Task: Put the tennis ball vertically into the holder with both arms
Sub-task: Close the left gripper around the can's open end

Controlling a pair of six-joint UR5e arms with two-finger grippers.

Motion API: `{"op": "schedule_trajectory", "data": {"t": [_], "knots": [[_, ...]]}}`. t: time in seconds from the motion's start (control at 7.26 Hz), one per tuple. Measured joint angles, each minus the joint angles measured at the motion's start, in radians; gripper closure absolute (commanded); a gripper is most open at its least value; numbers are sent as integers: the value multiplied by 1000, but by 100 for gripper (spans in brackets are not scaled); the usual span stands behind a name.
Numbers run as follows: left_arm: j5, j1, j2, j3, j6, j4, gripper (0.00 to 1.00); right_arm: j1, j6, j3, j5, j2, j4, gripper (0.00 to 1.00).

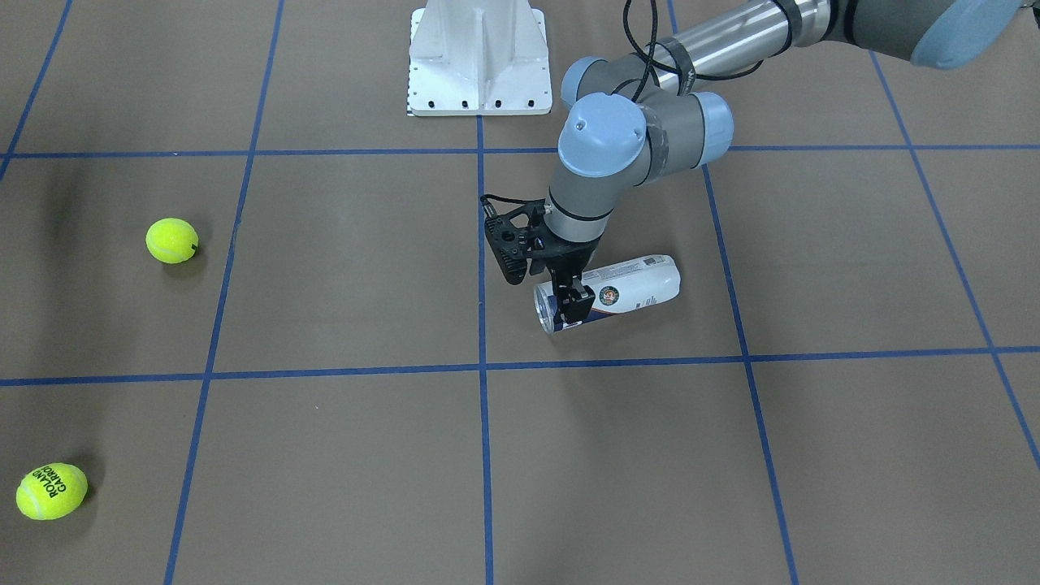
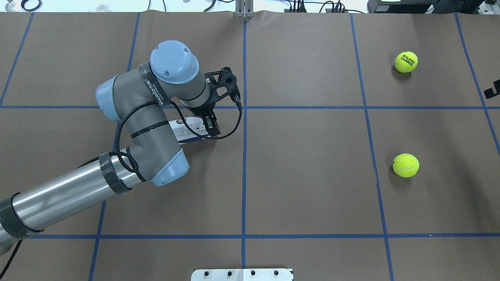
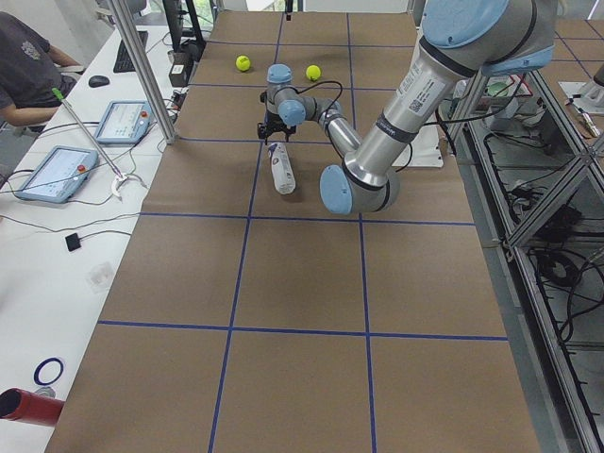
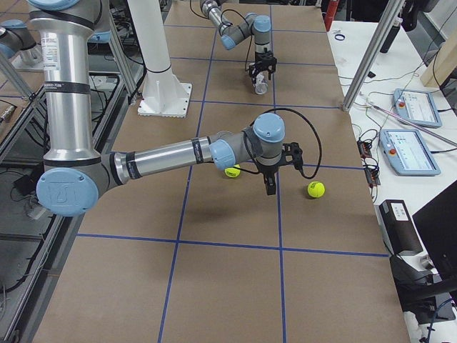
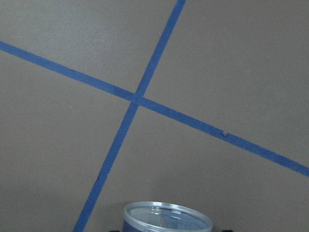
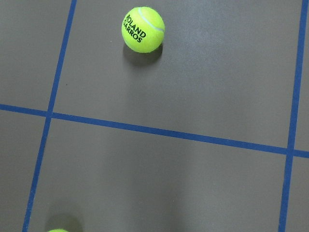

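I see the clear plastic tennis-ball tube with the white and navy label (image 1: 626, 291) lying on its side on the brown table with blue tape lines (image 1: 341, 268). It is not standing up yet. My left gripper (image 1: 571, 303) is right at the tube's silver rim end, with a finger on each side. It is not squeezing the tube.

So I think this is the grab-the-tube step. Next, the left arm must hold tight and tip the tube up, so its open mouth faces the ceiling.

My right gripper (image 4: 270, 187) hangs over the table between the yellow-green tennis ball with black words (image 1: 49, 491) and the plain yellow-green tennis ball (image 1: 171, 240). I cannot tell if it is wide or narrow. It needs to come down on one ball.
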Motion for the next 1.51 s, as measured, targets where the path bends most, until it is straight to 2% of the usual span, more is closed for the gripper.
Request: {"op": "schedule_trajectory", "data": {"t": [0.14, 1.38, 1.51], "knots": [[16, 10, -2, 5, 11, -1, 1, -1, 1, 0, 1, 0, 0, 1], [40, 31, -28, 105, 39, -16, 1, -7, 1, 1, 1, 0, 0, 1], [44, 31, -28, 111, 45, -17, 21, -8, 1, 1, 1, 0, 0, 1]]}}
